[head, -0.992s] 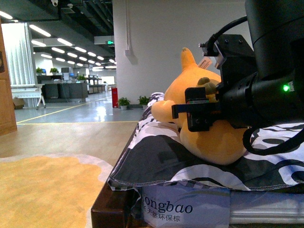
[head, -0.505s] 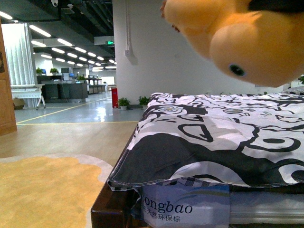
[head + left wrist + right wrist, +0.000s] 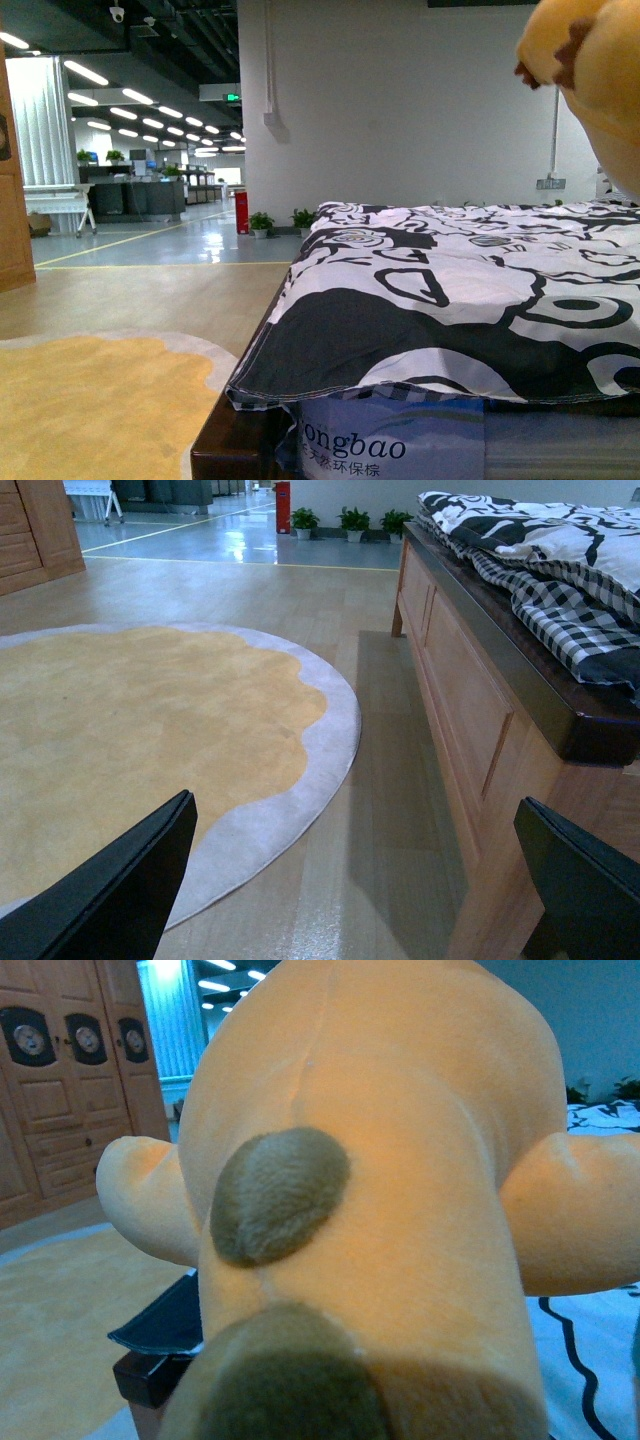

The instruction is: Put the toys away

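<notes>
The orange plush animal (image 3: 600, 80) is seen aloft above the bed (image 3: 450, 300). The left pincer (image 3: 355, 808) is spread open, empty, over the floor (image 3: 380, 730). The right pincer is closed on the plush animal.

Left tool (image 3: 355, 805): 2 matte black, wedge-shaped fingers (image 3: 125, 885)

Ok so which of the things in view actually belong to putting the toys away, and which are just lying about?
Part of the job:
orange plush toy, up in the air at the moment.

Just lying about:
black-and-white duvet
wooden bed frame
round yellow rug
potted plants
wooden wardrobe
</notes>
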